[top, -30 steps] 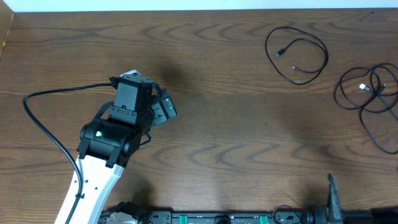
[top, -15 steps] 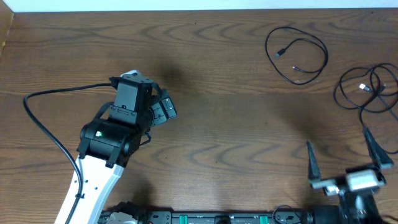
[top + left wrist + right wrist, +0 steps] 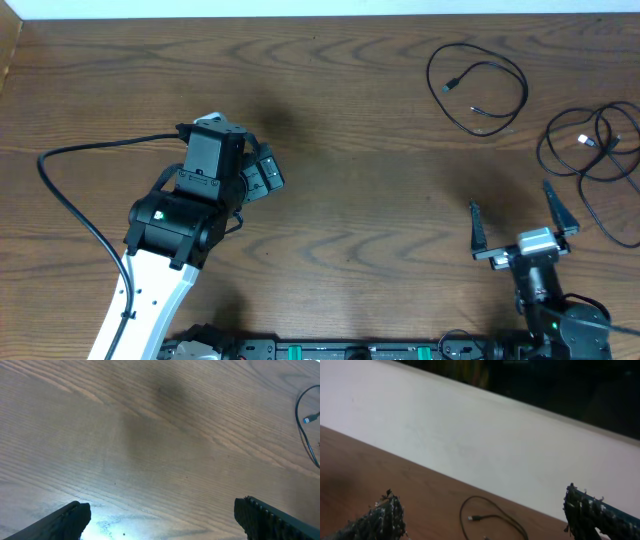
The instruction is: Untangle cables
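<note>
A thin black cable [image 3: 478, 90] lies in one loose loop at the far right of the table. It also shows in the right wrist view [image 3: 492, 516] and its edge in the left wrist view [image 3: 306, 430]. A second tangle of black cable loops [image 3: 600, 160] with a small white plug lies at the right edge. My left gripper [image 3: 262, 172] is open and empty at centre-left, over bare wood. My right gripper [image 3: 520, 222] is open and empty near the front right, below the tangle. No separate white cable is plain to see.
The left arm's thick black wire [image 3: 70, 190] curves across the left of the table. A white wall [image 3: 470, 445] runs behind the table's far edge. Bare brown wood [image 3: 380, 160] lies between the two grippers.
My right arm has come up from the front edge into view and moved forward toward the cables. The left arm and both cables have not moved.
</note>
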`<state>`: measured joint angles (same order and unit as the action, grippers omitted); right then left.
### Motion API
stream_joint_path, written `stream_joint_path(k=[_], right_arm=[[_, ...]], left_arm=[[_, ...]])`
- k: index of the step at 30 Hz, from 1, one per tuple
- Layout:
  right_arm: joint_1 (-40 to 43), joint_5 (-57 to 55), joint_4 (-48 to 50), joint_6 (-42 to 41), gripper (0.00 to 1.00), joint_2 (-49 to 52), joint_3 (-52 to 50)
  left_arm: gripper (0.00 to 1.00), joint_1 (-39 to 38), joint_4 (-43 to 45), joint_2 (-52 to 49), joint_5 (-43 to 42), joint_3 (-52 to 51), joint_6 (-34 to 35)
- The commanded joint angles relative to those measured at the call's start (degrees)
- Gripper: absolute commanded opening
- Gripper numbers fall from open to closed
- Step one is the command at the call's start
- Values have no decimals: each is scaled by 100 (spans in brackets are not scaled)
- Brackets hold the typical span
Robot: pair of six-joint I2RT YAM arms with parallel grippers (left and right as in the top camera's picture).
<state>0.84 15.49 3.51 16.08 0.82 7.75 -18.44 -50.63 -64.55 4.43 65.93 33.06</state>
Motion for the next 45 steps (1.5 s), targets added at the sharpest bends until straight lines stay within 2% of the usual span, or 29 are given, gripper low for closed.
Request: stream_joint_path(k=[1,6,14,22,45], right_arm=[[26,-258,140,-116,99,-50,-323],[26,-640,267,-560,99,-50,-664],[26,-763,-26,-553,99,-52,-745],[26,-977,-748,-555,99,-55,-745],[24,-1047,-754,-555,99,-50,-745]], left_arm=[[98,26,-13,15,11,68,24],[98,26,-13,15,11,68,24],[98,26,-13,15,11,68,24],[98,26,-13,15,11,68,24],[98,26,-13,15,11,68,24]])
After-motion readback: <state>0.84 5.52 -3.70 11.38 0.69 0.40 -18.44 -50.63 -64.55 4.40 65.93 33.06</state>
